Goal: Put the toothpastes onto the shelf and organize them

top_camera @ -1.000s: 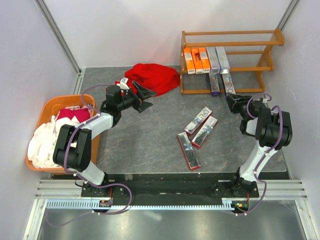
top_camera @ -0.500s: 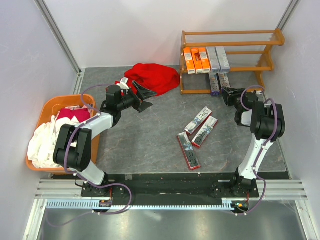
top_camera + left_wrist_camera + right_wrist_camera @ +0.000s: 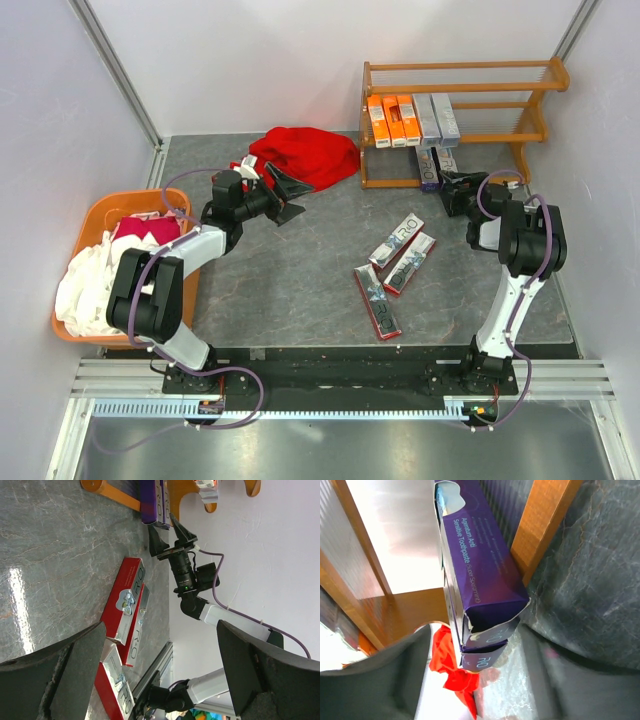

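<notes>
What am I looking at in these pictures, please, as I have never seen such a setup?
These are two robot arms bolted at the near edge of a table, each ending in a two-finger pincer. The wide picture looks down from above; the other two come from a camera on each wrist. The left pincer is open and empty, beside a red cloth. The right pincer is open at the bottom tier of the wooden shelf, its fingers either side of a purple toothpaste box. On the middle tier lie orange boxes and silver-grey boxes; three more boxes lie on the table. An orange basket sits at the left.
</notes>
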